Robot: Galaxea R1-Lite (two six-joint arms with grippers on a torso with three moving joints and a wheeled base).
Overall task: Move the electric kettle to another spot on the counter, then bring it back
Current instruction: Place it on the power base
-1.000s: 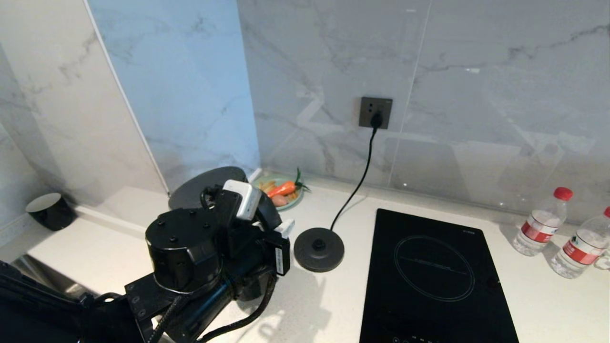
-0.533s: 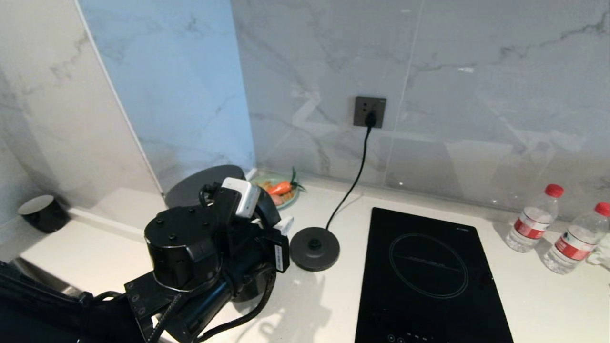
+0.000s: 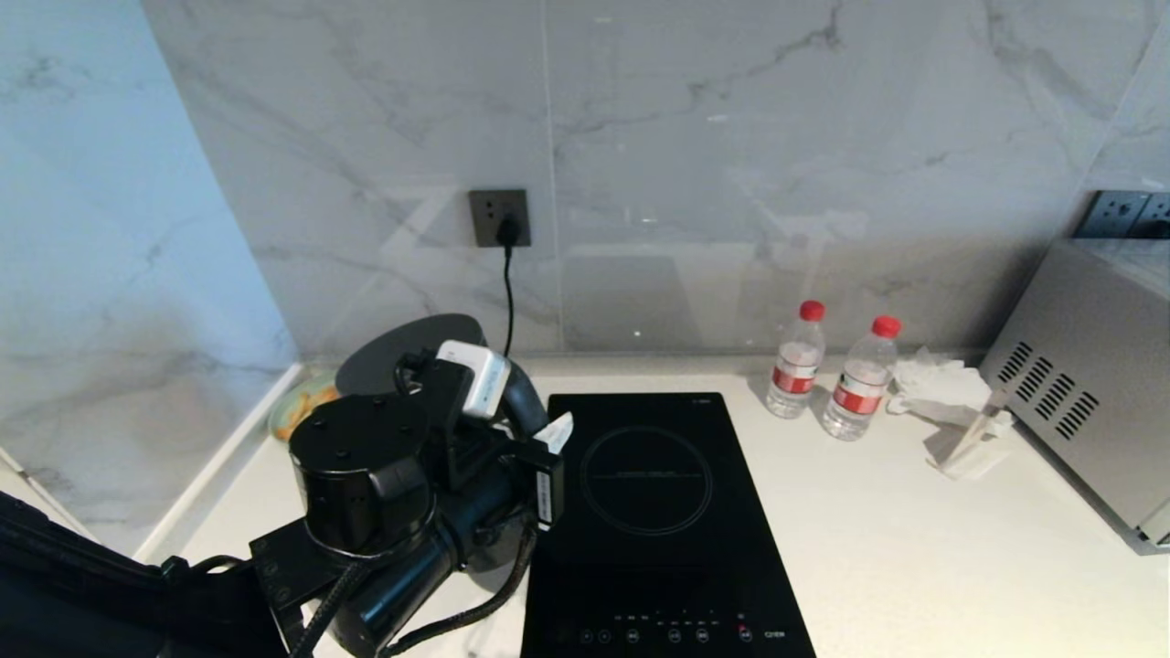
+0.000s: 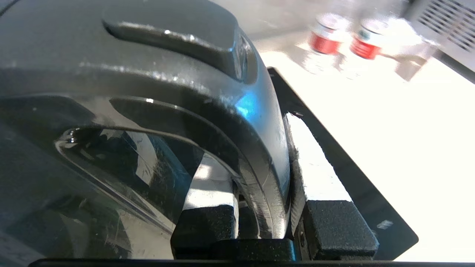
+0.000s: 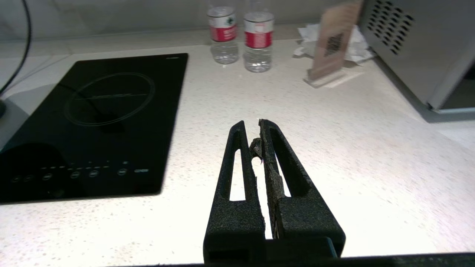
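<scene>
The electric kettle (image 3: 402, 347), glossy black with a flat dark grey lid, shows behind my left arm at the lower left of the head view, beside the hob's left edge. My left gripper (image 3: 535, 429) is shut on its loop handle. In the left wrist view the handle (image 4: 267, 148) runs between the two pads of the left gripper (image 4: 252, 159), and the kettle's body (image 4: 111, 74) fills most of that picture. Its underside is hidden, so I cannot tell whether it rests on the white speckled counter (image 3: 914, 548). My right gripper (image 5: 252, 122) hangs shut and empty over the counter (image 5: 352, 148).
A black induction hob (image 3: 649, 512) lies in the middle. Two water bottles (image 3: 795, 361) stand at the back wall beside crumpled tissue (image 3: 941, 384) and a card stand (image 3: 973, 448). A silver appliance (image 3: 1088, 393) is far right. A plate of food (image 3: 297, 407) sits left, and a cord (image 3: 508, 292) hangs from the socket.
The whole head view has swung right, so the scene has slid left. The round base disc is now hidden behind my arm. The left gripper keeps its hold on the kettle.
</scene>
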